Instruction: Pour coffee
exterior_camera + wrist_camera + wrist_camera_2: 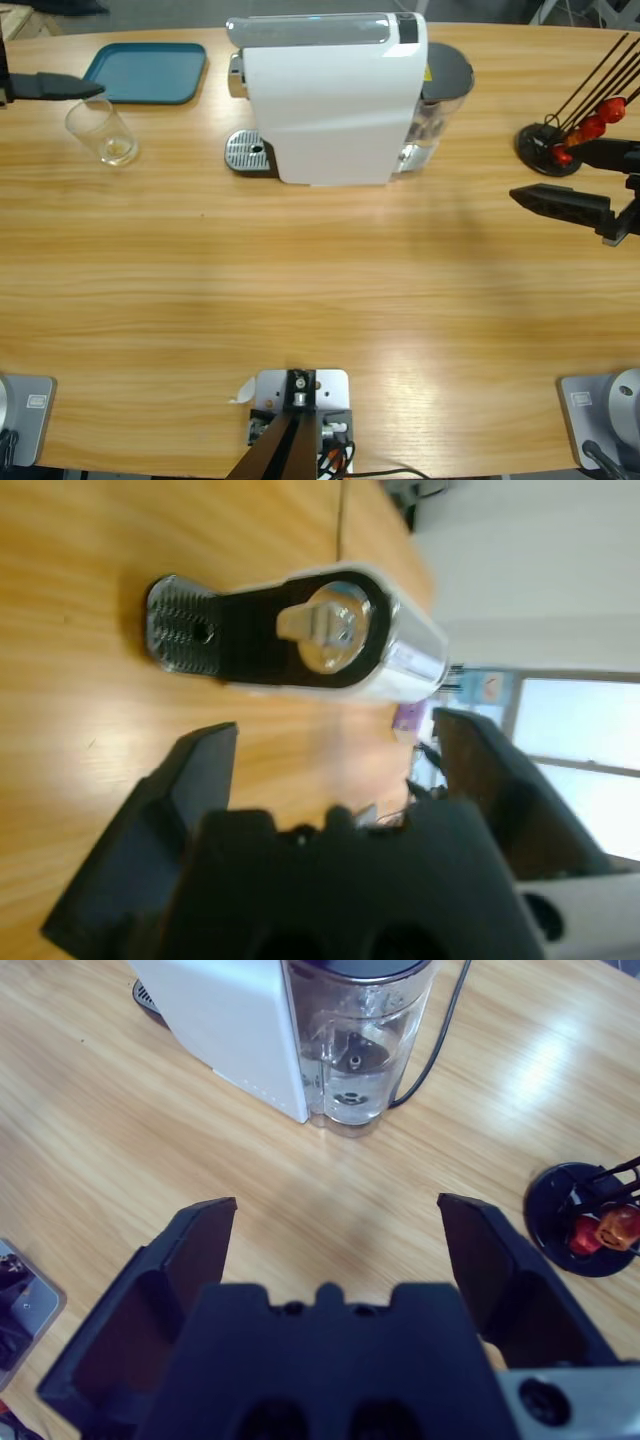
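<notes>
The wooden table [320, 290] carries a white coffee machine [335, 95] at the back, its drip grille [248, 152] facing the left end. The right gripper [335, 1235] hovers low at the right edge, jaws spread wide, empty. The left gripper [330, 750] hangs at the far left, tilted sideways, also wide open and empty. Beside it, a clear glass [102, 131] leans, empty, hard to make out.

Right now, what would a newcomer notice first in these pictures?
First the big white coffee machine at the table's back middle, with its metal drip tray in front. Then the clear glass at back left beside the blue tray. Both grippers, left and right, are open and empty at the table's sides.
</notes>
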